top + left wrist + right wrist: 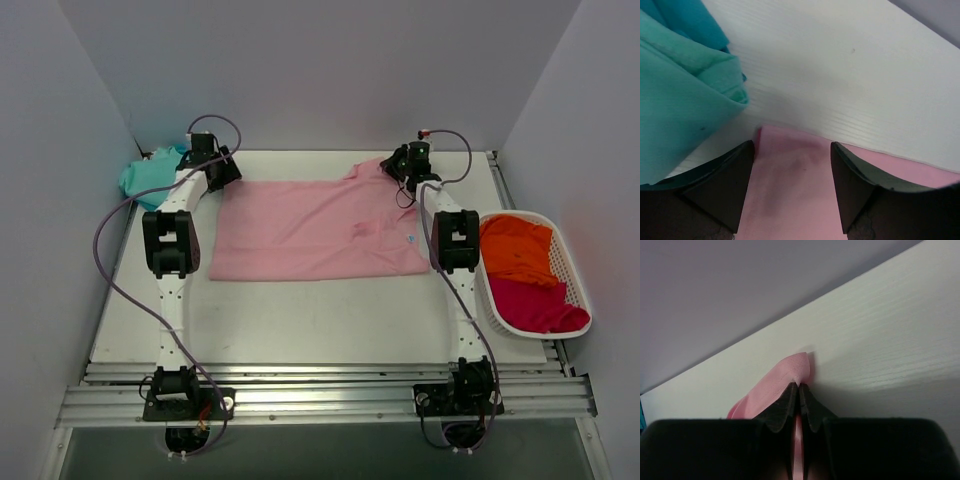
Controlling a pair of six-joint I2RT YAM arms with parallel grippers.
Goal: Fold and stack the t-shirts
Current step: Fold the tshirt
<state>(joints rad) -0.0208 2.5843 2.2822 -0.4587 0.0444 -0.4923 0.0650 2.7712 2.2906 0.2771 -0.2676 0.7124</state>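
Right, I have the pink t-shirt [315, 232] lying crosswise, right gripper [800, 389] pinching its far right corner, left gripper [791, 150] spread astride the far left, apparently not yet gripping.

A white tabletop [300, 320] lies between pale walls [330, 70]. A white latticed basket [568, 268] sits at its right edge. Metal rails [320, 397] run along the near edge.
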